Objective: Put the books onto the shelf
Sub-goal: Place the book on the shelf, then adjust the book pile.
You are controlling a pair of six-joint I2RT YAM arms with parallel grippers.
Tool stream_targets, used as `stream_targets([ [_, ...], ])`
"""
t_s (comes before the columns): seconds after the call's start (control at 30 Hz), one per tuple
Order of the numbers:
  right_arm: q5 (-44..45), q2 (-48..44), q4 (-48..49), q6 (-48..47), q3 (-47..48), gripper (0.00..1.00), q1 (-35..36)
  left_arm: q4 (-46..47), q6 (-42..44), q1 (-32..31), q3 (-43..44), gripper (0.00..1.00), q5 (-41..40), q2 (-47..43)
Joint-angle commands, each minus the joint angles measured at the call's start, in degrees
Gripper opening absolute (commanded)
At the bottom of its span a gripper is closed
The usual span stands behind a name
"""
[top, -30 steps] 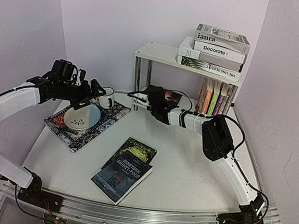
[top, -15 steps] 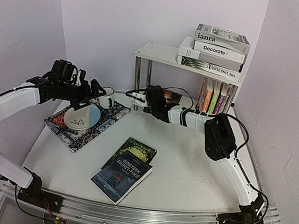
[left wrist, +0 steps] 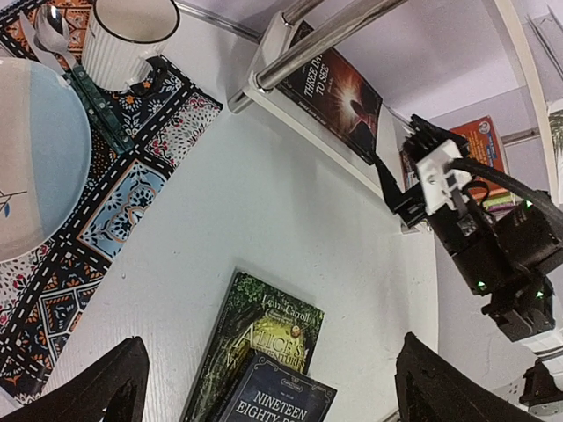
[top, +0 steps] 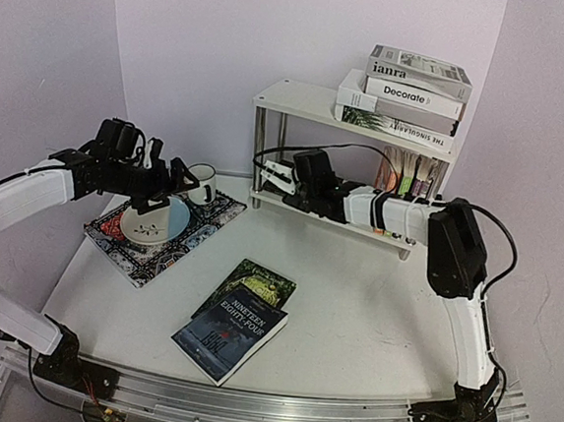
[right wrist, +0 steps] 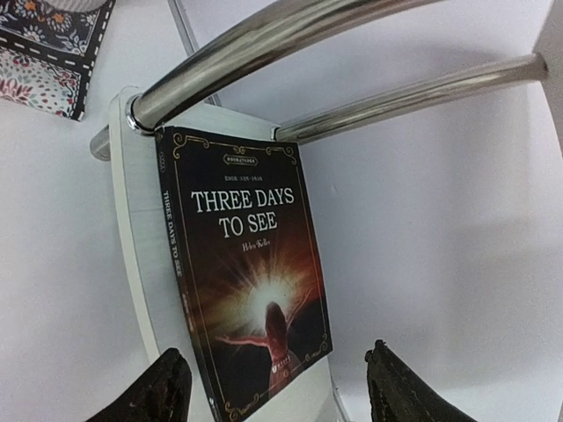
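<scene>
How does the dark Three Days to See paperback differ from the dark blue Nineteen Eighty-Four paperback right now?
The dark Three Days to See paperback lies on the white shelf's lower board; the dark blue Nineteen Eighty-Four paperback is on the white table. Three Days to See touches no other book, while Nineteen Eighty-Four partly covers the green Alice book. Both lie flat, cover up.

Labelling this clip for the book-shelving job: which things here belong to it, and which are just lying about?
Job: shelf, Three Days to See, Alice book, Nineteen Eighty-Four, top stack, upright paperbacks.
Lying about: mat, bowl, mug.
</scene>
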Motion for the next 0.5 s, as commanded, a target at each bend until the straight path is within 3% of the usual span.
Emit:
stream_targets([
  [0.0, -0.59, -11.17, -0.46, 7.85, -6.39, 0.69, 3.68, 0.17, 9.20, 0.20, -0.38, 0.98, 7.65, 1.14],
  [0.2, 1.62, -18.33, -9.47, 19.42, -12.54, 0.73, 11.15, 0.13, 13.04, -0.02, -4.18, 0.96, 12.50, 1.33],
  [0.47, -8.29, -30.40, -16.34, 43.32, -26.23, 0.74, 17.46, 0.21, 12.88, -3.66, -11.35, 0.95, 15.18, -0.81],
])
